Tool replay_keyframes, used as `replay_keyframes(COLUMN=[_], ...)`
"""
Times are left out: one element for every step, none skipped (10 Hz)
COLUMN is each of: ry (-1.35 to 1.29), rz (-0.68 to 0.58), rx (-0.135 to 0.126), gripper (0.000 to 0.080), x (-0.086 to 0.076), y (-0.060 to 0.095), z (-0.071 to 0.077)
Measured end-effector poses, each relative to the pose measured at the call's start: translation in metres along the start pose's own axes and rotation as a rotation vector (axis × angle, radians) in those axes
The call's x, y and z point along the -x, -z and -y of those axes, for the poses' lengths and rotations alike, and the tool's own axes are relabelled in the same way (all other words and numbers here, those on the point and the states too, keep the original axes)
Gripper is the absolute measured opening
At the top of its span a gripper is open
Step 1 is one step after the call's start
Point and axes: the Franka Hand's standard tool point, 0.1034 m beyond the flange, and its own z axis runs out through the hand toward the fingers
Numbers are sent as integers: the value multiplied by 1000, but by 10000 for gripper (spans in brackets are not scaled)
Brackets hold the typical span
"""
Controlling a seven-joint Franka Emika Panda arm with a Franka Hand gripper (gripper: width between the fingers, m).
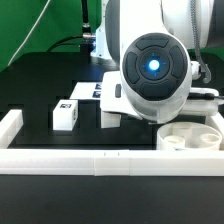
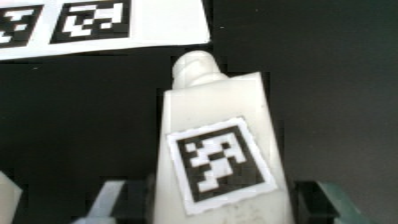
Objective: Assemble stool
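The arm (image 1: pixel 150 65) is hanging low over the black bench (image 1: pixel 40 85), its big round housing blocking most of what I can see of the work beneath it. In the wrist view the end effector (image 2: pixel 222 205) is straddling one leg (image 2: pixel 214 130), a blocky white piece that is showing its square tag (image 2: pixel 222 165) face up and pointing its narrow peg (image 2: pixel 196 65) towards the marker board (image 2: pixel 89 25). The fingers (image 2: pixel 116 200) are standing close on either side of this leg with a thin dark line beside each. I cannot tell whether they are pressing on it or just bracketing it, nor whether the leg is lying on the bench or being carried.

The seat (image 1: pixel 190 138) is sitting on the bench at the exterior view's right, just inside the border rail (image 1: pixel 100 162). Its socket holes are facing up and nothing is standing in the ones I can see. A second leg (image 1: pixel 66 114) is lying loose towards the exterior view's left, well apart from the seat. I am not seeing a third leg anywhere, and it may be hidden behind the arm.

To my eye the job is only beginning. No leg is fitted, and the one between the fingers looks like the first. It is waiting to be taken to a socket and seated, and the others are to follow.
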Motion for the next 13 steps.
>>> replay_keyframes(ry=[0, 3, 8, 17, 26, 33, 40, 49, 54, 53, 54, 55, 94], rz=[0, -5, -11, -7, 1, 16, 29, 21, 0, -19, -20, -20, -112], rx=[0, 0, 0, 4, 7, 12, 17, 20, 17, 14, 14, 14, 7], gripper=[325, 325, 325, 325, 325, 325, 327, 327, 327, 327, 327, 327, 327], x=[0, 0, 3, 11, 22, 35, 45, 49, 42, 39, 39, 39, 29], y=[0, 2, 9, 20, 32, 45, 57, 67, 65, 65, 65, 65, 78], z=[0, 0, 2, 5, 8, 10, 11, 15, 16, 16, 16, 16, 20])
